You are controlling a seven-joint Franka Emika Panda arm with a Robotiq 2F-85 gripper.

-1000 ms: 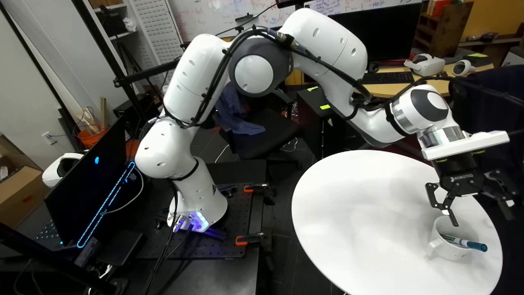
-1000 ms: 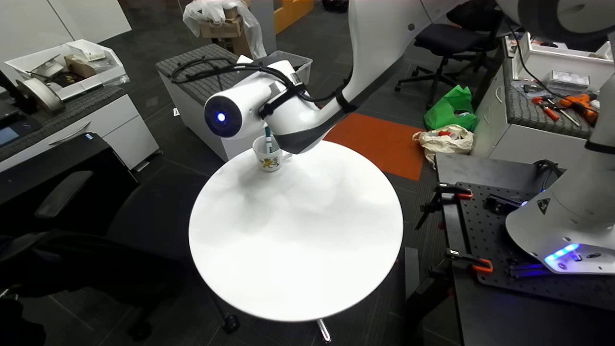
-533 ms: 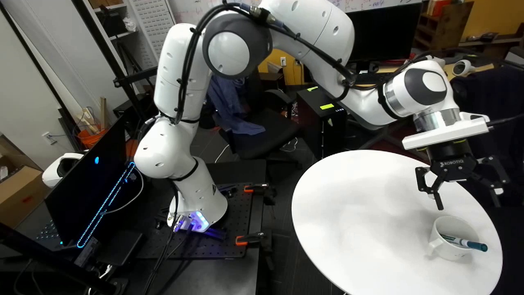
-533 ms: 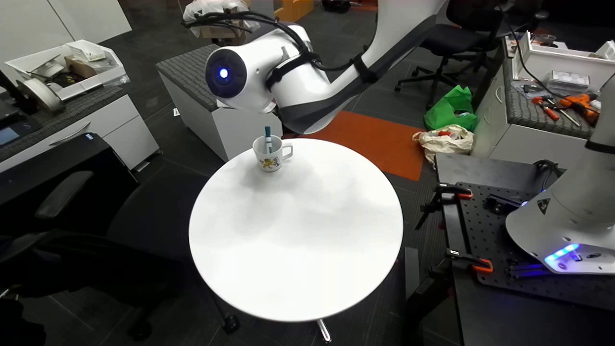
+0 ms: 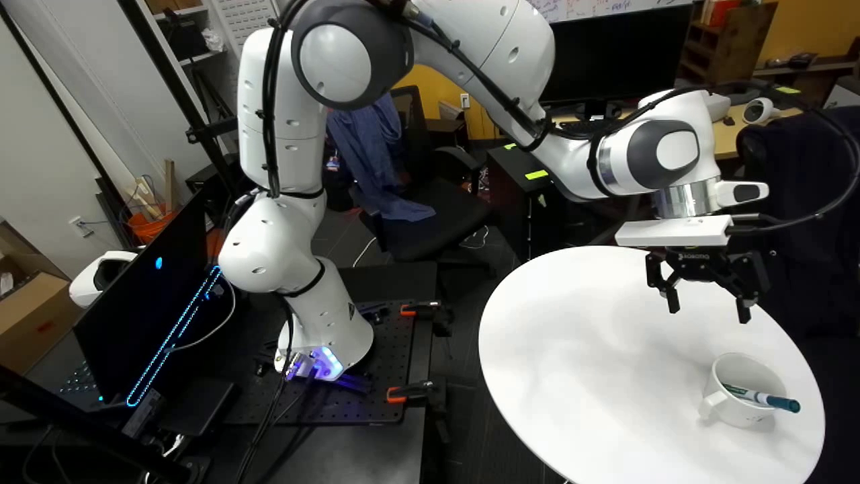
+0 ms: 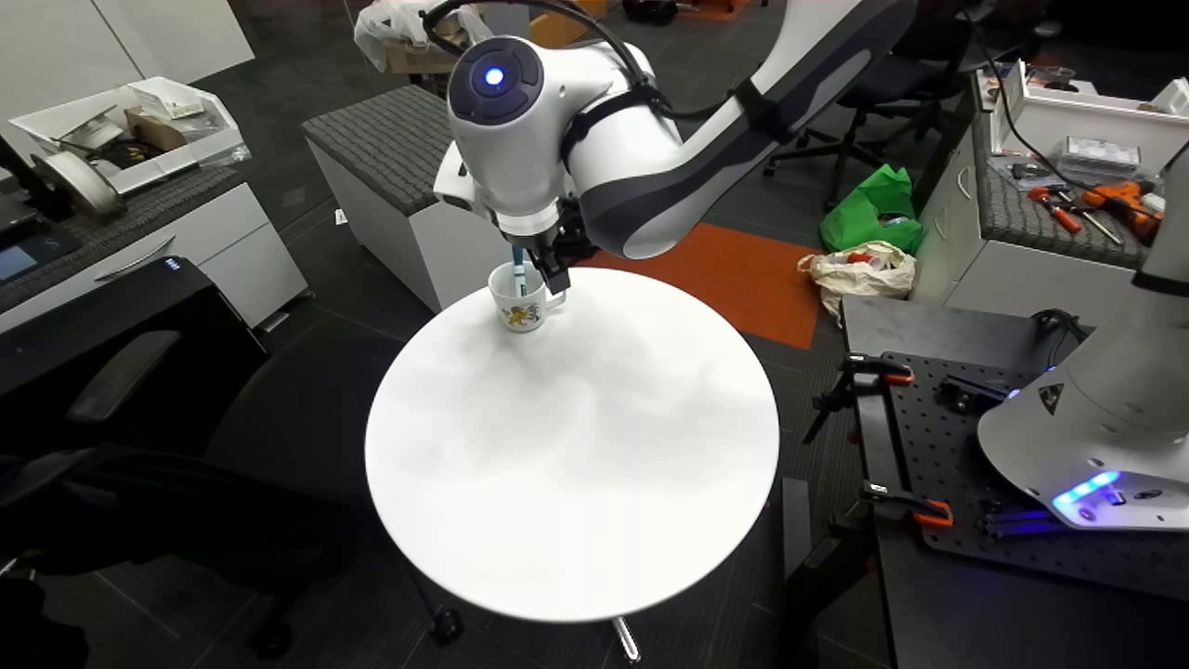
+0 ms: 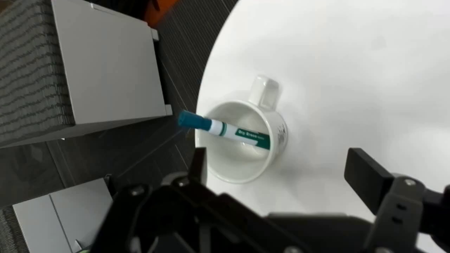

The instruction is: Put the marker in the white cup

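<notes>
In an exterior view, see the black metal hand (image 5: 709, 314) now pulled back from the shiny, one-handled white cup (image 5: 734, 413) on the round white counter (image 5: 598, 356). In an exterior view, see the thin, teal-capped white marker (image 6: 519, 272) still inside the cup. In the wrist view, see fingers (image 7: 367, 179) spread wide, pinching nothing, and the marker leaning in the cup. Likely means job done.

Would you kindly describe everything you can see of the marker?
The marker is a slim pen, apparently plastic: teal cap, white barrel, green band, green "Dry Erase" label. It leans inside the white cup, capped end up, jutting past the rim it appears to rest on. The open claw hangs apart from it.
</notes>
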